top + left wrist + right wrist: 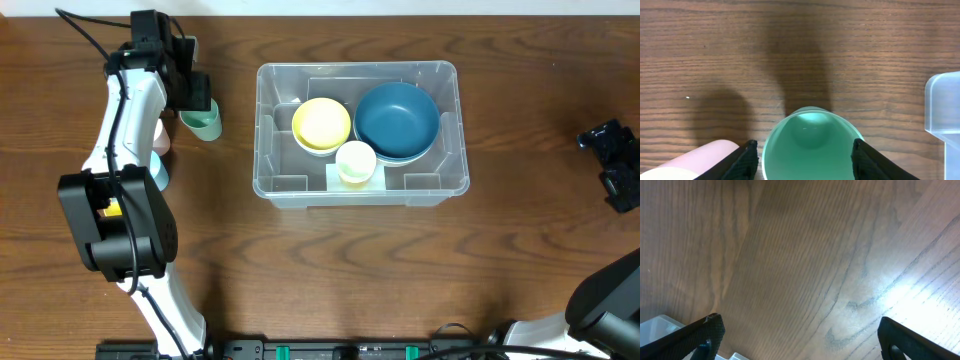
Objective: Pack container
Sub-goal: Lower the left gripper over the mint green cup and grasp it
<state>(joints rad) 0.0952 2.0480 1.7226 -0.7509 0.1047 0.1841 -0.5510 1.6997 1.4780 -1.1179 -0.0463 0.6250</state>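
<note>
A: What has the left gripper (805, 155) got?

B: Its fingers are open around the green cup (810, 145), not yet gripping it. The container (258, 130) sits off to that hand's right, near but apart.

A: How should it go on?

B: Probably grip it, lift above the rim, carry rightward and lower into the container, sparing the pink cup (705, 160) at its left.

A: And the pose?

B: The arm is stretched forward with the wrist angled down. The right gripper (800, 335) is spread and empty.

The table (790, 255) is lit from above; glare is seen in the sharp right wrist view, and a soft shadow is cast by the green cup (810, 147).
</note>
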